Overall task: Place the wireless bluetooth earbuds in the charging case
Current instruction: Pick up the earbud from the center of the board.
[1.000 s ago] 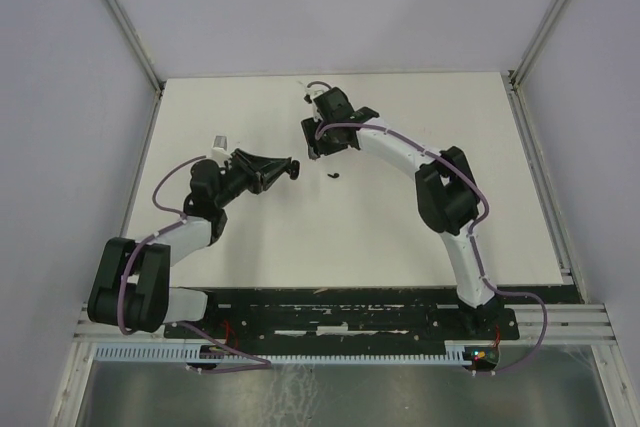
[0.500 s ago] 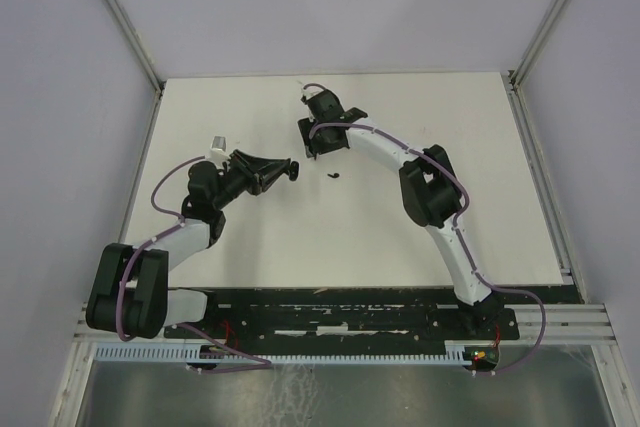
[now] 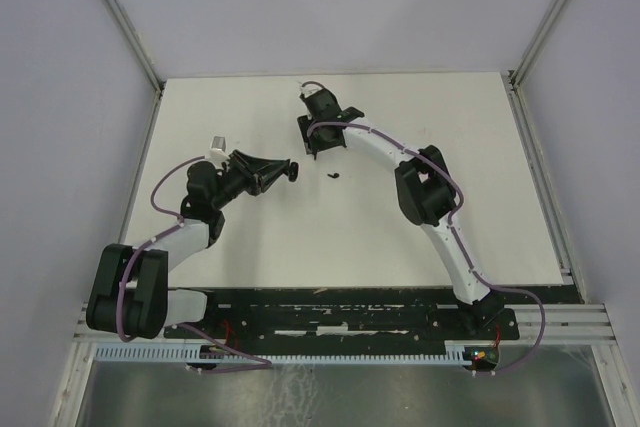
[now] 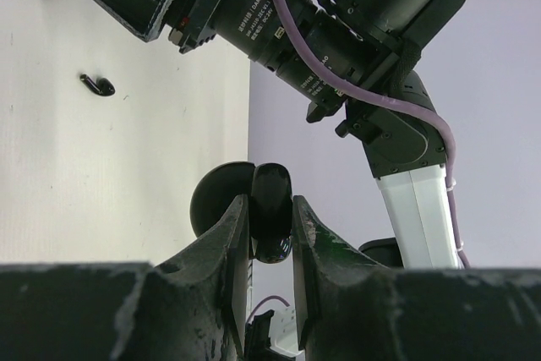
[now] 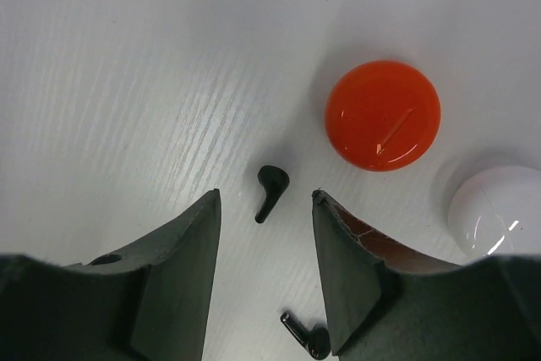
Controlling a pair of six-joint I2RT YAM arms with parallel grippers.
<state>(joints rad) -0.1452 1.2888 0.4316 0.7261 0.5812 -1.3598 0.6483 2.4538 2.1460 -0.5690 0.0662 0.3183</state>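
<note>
My left gripper [image 4: 271,213] is shut on a black round charging case [image 4: 272,196], held edge-on above the table; in the top view the left gripper [image 3: 291,170] sits left of centre. My right gripper [image 5: 264,198] is open and points down at the table. One black earbud [image 5: 270,190] lies on the table between its fingertips, touching neither. A second black earbud [image 5: 306,337] lies close to the right finger [image 5: 355,268]. From the top view, one black earbud [image 3: 333,175] shows just below the right gripper [image 3: 312,139]; the left wrist view shows a black earbud too [image 4: 97,84].
A red round case [image 5: 383,114] and a white round case [image 5: 494,209] lie on the white table [image 3: 400,217] just beyond the right fingers. The right arm's wrist [image 4: 279,31] hangs close in front of the left gripper. Grey walls enclose the table.
The right wrist has shifted a little left and its elbow has swung inward. Its fingers have narrowed slightly. The left arm and the case have not moved.
</note>
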